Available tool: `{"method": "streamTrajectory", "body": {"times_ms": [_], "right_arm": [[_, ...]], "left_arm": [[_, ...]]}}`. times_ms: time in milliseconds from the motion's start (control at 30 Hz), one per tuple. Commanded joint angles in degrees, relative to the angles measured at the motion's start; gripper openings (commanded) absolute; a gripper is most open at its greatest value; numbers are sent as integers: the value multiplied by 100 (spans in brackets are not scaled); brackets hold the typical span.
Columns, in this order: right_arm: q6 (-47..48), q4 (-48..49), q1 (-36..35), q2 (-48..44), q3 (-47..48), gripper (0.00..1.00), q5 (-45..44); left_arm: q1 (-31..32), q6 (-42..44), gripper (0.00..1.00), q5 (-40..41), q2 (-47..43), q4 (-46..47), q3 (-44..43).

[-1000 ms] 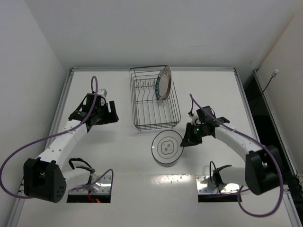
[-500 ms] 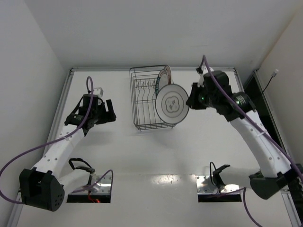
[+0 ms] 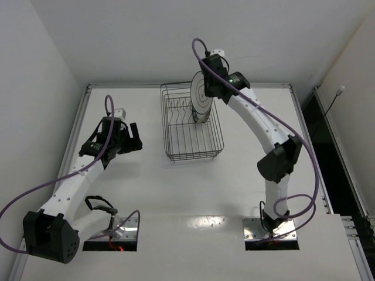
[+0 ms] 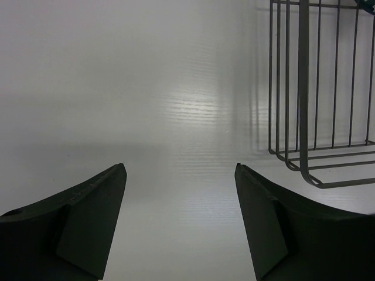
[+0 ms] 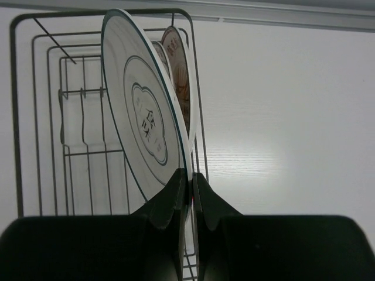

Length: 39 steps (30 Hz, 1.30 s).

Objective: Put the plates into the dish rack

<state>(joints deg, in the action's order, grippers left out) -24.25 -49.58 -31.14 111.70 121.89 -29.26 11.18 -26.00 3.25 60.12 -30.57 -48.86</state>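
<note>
My right gripper (image 3: 207,93) (image 5: 188,177) is shut on the rim of the pale plate with thin rings and a centre motif (image 3: 198,97) (image 5: 144,120). It holds the plate upright on edge over the far right part of the dish rack (image 3: 192,136) (image 5: 36,117). Right behind it two more plates stand in the rack: one with red-orange marks (image 5: 179,79), and the edge of another (image 5: 158,54) whose rim colour is hidden. My left gripper (image 3: 128,138) (image 4: 180,171) is open and empty above the table, left of the rack (image 4: 310,123).
The rack's upright prongs (image 3: 177,106) stand left of the plates. A raised table edge (image 3: 82,117) runs along the left, and the back wall is just behind the rack. Two base plates (image 3: 114,231) sit at the near edge.
My right arm lifted the ringed plate off the table in front of the rack, swung it up and back, and turned it on edge over the rack. The left arm barely moved.
</note>
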Motion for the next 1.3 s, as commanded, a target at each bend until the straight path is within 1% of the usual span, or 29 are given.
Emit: {"method": "streamTrajectory", "body": {"times_ms": [0, 133, 300, 667, 967, 1000, 1067, 1200, 1267], "right_arm": [[122, 326, -147, 193, 397, 0, -669], [122, 388, -209, 755, 652, 0, -941], [61, 335, -261, 1125, 1003, 0, -1231], [-194, 247, -314, 1381, 1074, 0, -1601], [-194, 221, -367, 1934, 1224, 0, -1004], [-194, 221, -367, 2013, 1154, 0, -812], [-334, 142, -367, 2154, 1153, 0, -661], [-519, 1, -420, 2225, 1022, 0, -231], [-572, 1, -420, 2050, 943, 0, -55]], "left_arm": [[42, -2, 72, -87, 61, 60, -1], [42, -2, 72, -87, 114, 60, -1], [42, -2, 72, -87, 167, 60, -1], [42, -2, 72, -87, 220, 60, -1], [42, -2, 72, -87, 220, 60, -1], [42, -2, 72, -139, 220, 60, -1], [42, -2, 72, -140, 220, 60, -1], [42, 51, 72, -140, 220, 60, -1], [42, 51, 72, -140, 220, 60, -1]]}}
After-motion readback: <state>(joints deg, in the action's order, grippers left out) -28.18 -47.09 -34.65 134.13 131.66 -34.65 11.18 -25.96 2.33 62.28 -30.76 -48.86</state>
